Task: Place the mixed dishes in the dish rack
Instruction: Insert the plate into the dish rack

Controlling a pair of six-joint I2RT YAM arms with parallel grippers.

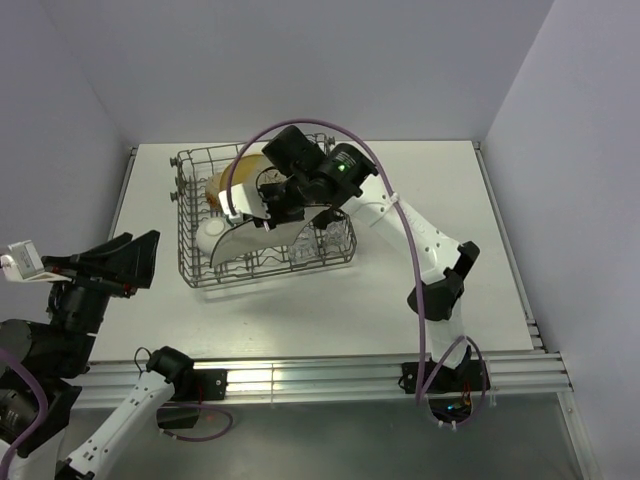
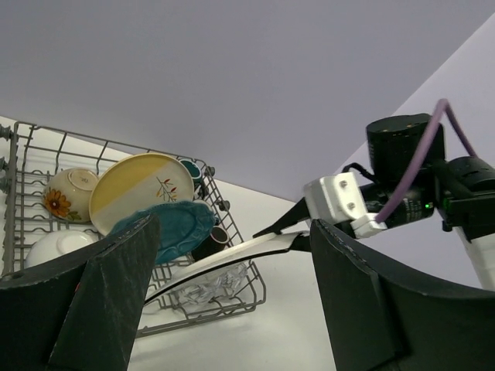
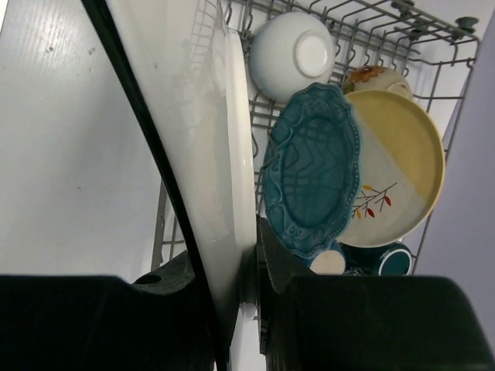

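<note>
Plate-loading step: white square plate (image 1: pixel 262 240) held on edge over the dish rack (image 1: pixel 190 275) by the right gripper (image 1: pixel 257 205).

Its jaws pinch the plate's rim; the plate hangs tilted at the rack's near side, just beside the teal scalloped plate (image 3: pixel 313 174), and I cannot tell whether it touches the tines. The next move likely calls for lining the edge up with a free slot, lowering, then letting go. Inside the rack are the yellow-cream plate (image 3: pixel 394 154) behind the teal one, an upturned white bowl (image 3: pixel 294 46), a flowered bowl (image 2: pixel 66 193), mugs (image 3: pixel 394 259) and clear glasses (image 2: pixel 205 290). The left gripper (image 1: pixel 140 258) hovers off the bench (image 1: pixel 450 180) edge, jaws spread and empty.
</note>
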